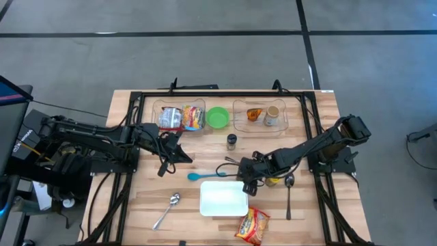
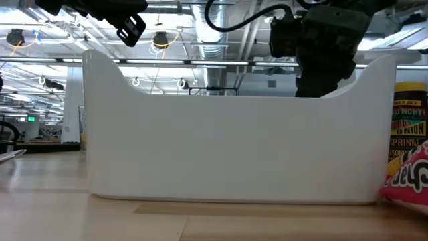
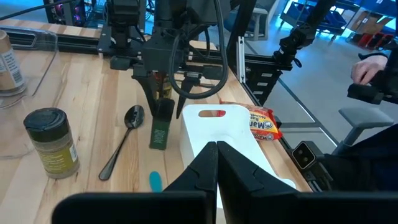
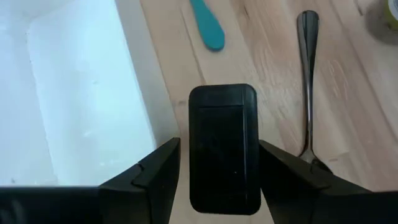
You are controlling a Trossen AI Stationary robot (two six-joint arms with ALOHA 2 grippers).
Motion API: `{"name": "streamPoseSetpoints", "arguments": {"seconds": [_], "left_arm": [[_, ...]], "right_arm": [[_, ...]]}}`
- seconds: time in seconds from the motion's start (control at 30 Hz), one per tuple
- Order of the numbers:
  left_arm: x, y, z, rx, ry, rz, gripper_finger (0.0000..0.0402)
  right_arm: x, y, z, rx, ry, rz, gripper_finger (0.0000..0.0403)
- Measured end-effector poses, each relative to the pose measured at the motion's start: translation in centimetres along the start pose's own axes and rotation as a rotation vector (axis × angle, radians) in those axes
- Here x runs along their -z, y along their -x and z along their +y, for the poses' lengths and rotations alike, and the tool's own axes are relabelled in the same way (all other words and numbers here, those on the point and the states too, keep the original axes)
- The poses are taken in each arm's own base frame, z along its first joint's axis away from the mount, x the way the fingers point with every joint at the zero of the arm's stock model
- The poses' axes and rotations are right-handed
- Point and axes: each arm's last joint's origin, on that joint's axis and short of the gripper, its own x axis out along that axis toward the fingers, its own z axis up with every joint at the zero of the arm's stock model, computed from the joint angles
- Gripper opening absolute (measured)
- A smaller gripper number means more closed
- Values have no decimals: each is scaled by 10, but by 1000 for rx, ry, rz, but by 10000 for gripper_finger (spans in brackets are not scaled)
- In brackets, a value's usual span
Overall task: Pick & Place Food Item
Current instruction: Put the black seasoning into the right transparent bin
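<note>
With your right hand (image 4: 217, 180) holding the dark packet (image 4: 224, 149), carry it level over the white bin (image 4: 81, 93) beside it before letting go.

Your wooden surface (image 1: 136, 212) and what lies on it.
You have a white bin (image 1: 223, 199) near the front, a snack packet (image 1: 252, 225) just beside it, a teal spoon (image 1: 203, 175) behind it, metal spoons left (image 1: 167, 209) and right (image 1: 289, 195), a spice jar (image 1: 232, 141), a green bowl (image 1: 218, 117) and two clear trays (image 1: 179, 116) at the back.
</note>
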Motion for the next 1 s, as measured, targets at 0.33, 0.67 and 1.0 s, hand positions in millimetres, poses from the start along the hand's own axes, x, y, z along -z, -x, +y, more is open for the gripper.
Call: {"name": "streamPoseSetpoints", "arguments": {"seconds": [0.33, 0.67, 1.0], "left_arm": [[0, 0, 0, 0, 0, 0, 0], [0, 0, 0, 1, 0, 0, 0], [0, 0, 0, 1, 0, 0, 0]], "right_arm": [[-2, 0, 1, -13, -12, -16, 198], [-1, 0, -1, 1, -22, 2, 198], [-1, -2, -17, 69, -21, 65, 198]]}}
